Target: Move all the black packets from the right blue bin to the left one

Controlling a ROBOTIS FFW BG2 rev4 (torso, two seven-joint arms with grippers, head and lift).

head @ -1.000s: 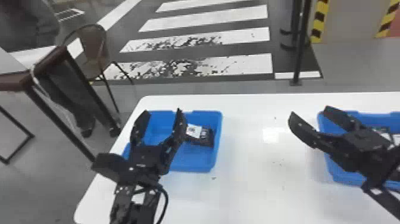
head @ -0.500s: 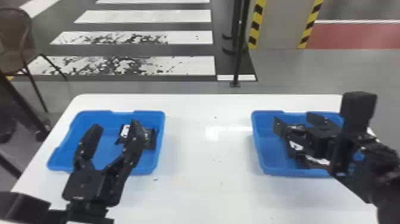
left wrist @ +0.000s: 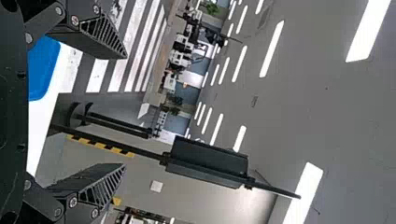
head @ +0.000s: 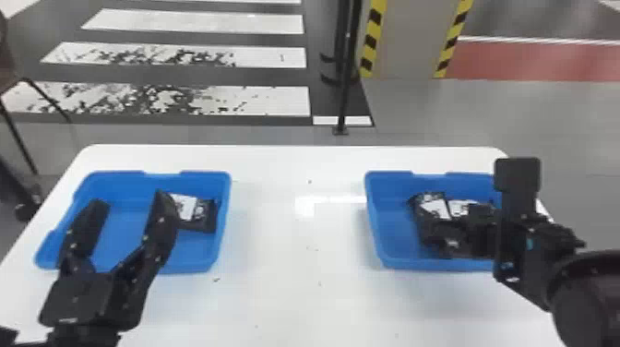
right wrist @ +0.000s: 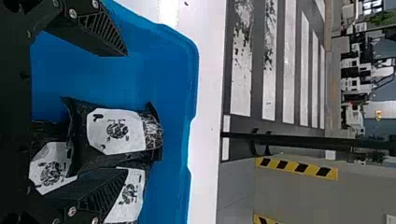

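Packets (head: 434,206) in right blue bin (head: 397,262), partly behind jaws.

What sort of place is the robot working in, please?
Probably a robotics test hall: crosswalk stripes on the floor, hazard-striped edging, and a white table with blue bins.

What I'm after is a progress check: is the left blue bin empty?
Not empty: at least one black packet lies in the left blue bin, near its right wall.
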